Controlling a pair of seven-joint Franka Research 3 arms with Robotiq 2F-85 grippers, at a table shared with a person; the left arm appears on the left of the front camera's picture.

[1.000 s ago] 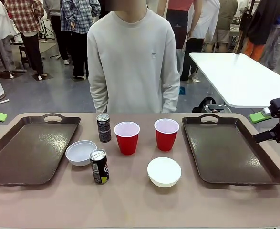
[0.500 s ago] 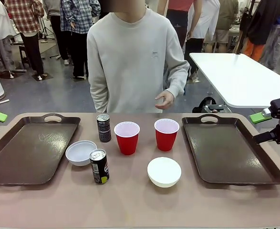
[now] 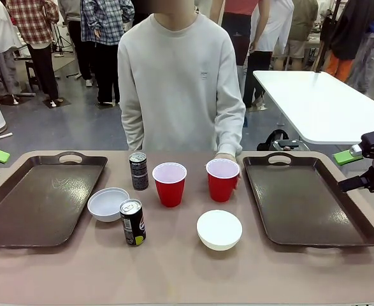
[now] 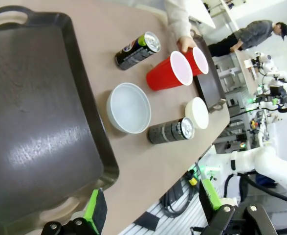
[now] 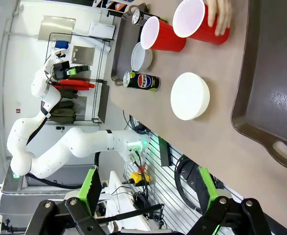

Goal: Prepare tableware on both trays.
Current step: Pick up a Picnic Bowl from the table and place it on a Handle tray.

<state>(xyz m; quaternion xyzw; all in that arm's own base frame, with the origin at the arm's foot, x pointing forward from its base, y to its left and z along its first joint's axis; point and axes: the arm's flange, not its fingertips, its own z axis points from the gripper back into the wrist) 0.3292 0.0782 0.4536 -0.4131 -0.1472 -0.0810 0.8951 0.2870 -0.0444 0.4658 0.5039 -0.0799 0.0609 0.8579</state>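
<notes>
Front: cups [image 3: 169,185] [image 3: 222,180], bowls [image 3: 107,204] [image 3: 219,229] and cans [image 3: 138,171] [image 3: 133,222] stand on the table [image 3: 174,274] between two trays [image 3: 21,217] [image 3: 314,210].
Left wrist: left fingers [image 4: 97,213] spread wide, empty, near one tray.
Right wrist: right fingers [image 5: 90,188] wide, empty; a hand [image 5: 220,14] touches one cup.

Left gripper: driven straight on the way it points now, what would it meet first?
Probably the white bowl beside the left tray, centred ahead of the left gripper; depth is unclear.
</notes>
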